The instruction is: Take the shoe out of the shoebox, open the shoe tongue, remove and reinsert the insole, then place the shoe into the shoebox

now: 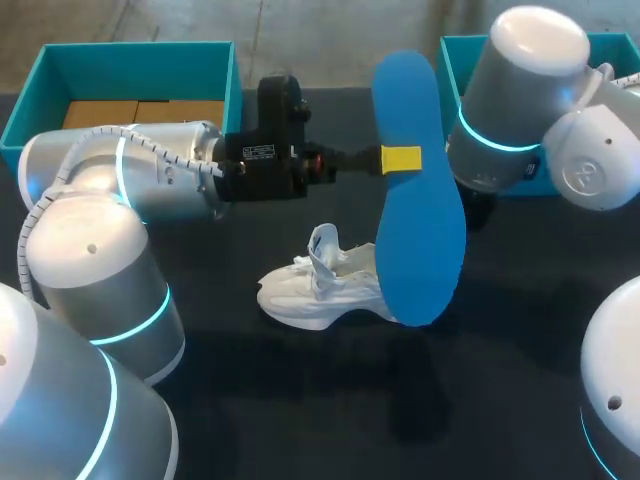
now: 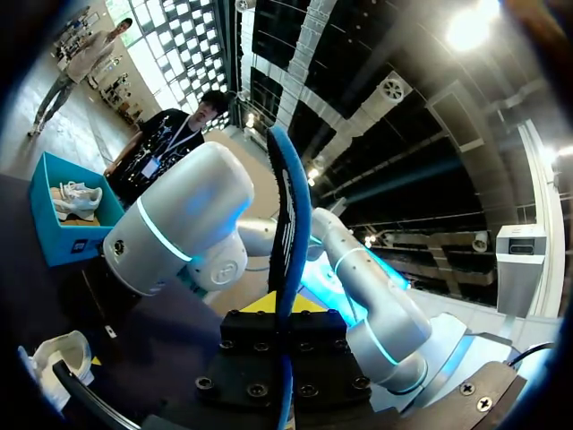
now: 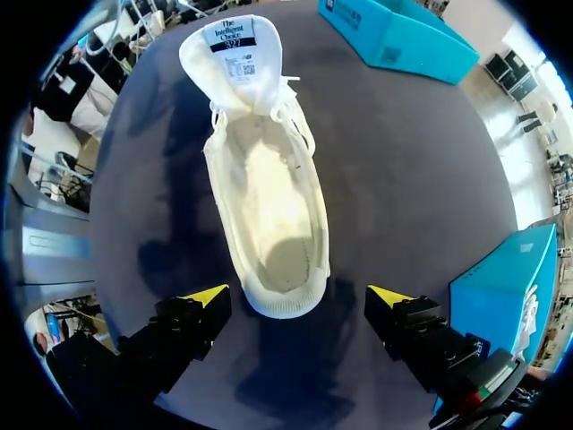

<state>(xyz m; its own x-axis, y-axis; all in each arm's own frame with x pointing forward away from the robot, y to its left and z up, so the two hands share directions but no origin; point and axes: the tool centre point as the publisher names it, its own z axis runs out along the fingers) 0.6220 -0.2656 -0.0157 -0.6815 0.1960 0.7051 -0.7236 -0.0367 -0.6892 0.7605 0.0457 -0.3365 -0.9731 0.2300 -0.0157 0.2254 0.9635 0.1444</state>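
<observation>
My left gripper point(image 1: 400, 158) is shut on the blue insole point(image 1: 420, 200), held up on edge above the table. In the left wrist view the insole point(image 2: 288, 206) rises edge-on out of that gripper point(image 2: 285, 306). Below it the white shoe point(image 1: 320, 285) lies on the dark table. In the right wrist view the shoe point(image 3: 269, 197) has its tongue point(image 3: 231, 49) pulled back, and its pale inside is bare. My right gripper point(image 3: 298, 297) hangs open above the heel, one yellow-tipped finger on each side, neither touching. In the head view the insole hides that gripper.
A teal shoebox point(image 1: 120, 55) with brown card inside stands at the back left. A second teal box point(image 1: 455, 60) at the back right, behind my right arm point(image 1: 515, 100), holds another white shoe point(image 2: 76, 197). Dark tabletop surrounds the shoe.
</observation>
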